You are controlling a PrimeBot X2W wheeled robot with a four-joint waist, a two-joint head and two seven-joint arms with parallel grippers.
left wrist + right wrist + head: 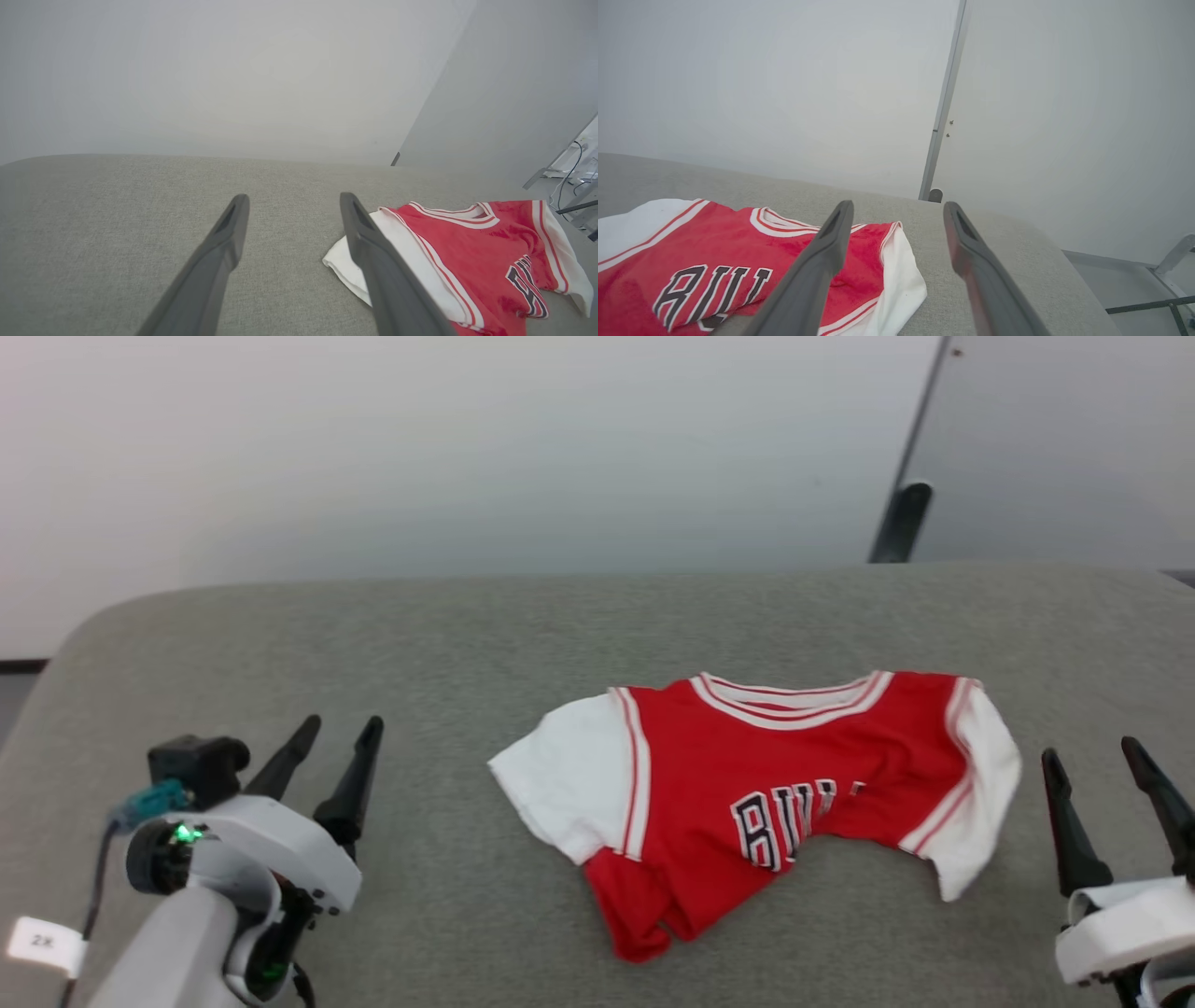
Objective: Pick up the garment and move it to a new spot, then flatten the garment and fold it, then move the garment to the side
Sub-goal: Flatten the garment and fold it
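Observation:
The garment (756, 784), a small red jersey with white sleeves and black lettering, lies crumpled on the grey padded table (467, 635), right of centre. Its lower part is bunched and folded under, hiding part of the lettering. My left gripper (331, 737) stands open at the lower left, well clear of the jersey's left sleeve. My right gripper (1092, 756) is open at the lower right, just beside the right sleeve, holding nothing. The garment (472, 261) lies to the right of my left gripper (292, 205). In the right wrist view the garment (724, 261) sits left of the open right gripper (899, 210).
A pale wall rises behind the table. A dark post (901, 523) and a slanted panel edge stand at the back right. Cables and a metal frame (570, 182) show on the floor beyond the table's right side.

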